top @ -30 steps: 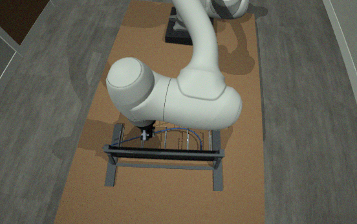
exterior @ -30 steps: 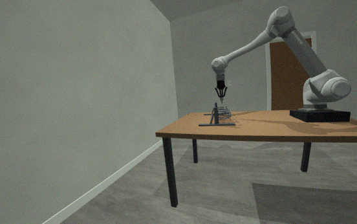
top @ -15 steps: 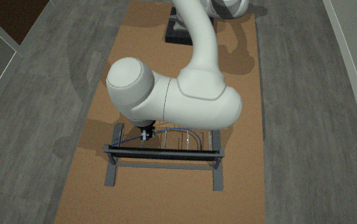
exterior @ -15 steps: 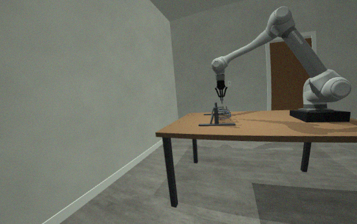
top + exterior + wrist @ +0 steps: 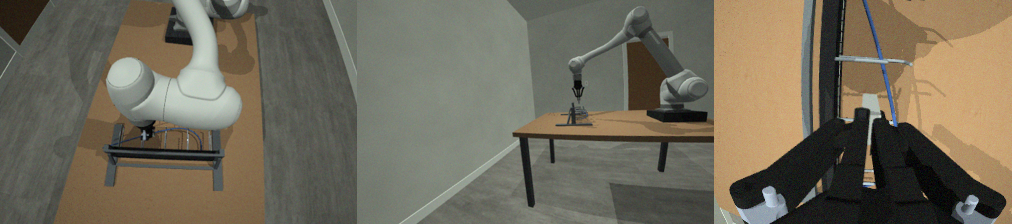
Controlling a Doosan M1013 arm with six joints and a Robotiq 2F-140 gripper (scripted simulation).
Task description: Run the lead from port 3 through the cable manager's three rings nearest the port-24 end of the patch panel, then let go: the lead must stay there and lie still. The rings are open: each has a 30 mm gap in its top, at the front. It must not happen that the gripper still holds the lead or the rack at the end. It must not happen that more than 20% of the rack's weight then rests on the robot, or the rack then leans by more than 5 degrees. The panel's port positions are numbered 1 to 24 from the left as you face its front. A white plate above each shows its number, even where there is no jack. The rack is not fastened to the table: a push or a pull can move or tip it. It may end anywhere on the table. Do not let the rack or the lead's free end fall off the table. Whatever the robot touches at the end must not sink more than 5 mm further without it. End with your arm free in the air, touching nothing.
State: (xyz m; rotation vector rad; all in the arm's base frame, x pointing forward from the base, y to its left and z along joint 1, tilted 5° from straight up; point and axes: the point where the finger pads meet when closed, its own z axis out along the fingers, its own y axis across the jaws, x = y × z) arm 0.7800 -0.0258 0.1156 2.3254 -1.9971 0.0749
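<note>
The blue lead arcs from the port-3 side of the dark panel, at the right in the top view, past several metal rings to the left, port-24 end, where it slants back towards the panel. In the wrist view it crosses the endmost ring; whether it lies inside or on top is unclear. My gripper is shut with a pale, flat strip seen between the fingers. It points down above the rings near the second from that end, beside the lead. The arm and fingers hide parts of the rings and lead.
The grey rack stands upright on two long feet on the wooden table. Its top bar runs along the panel. The arm's black base stands at the table's far end in the top view.
</note>
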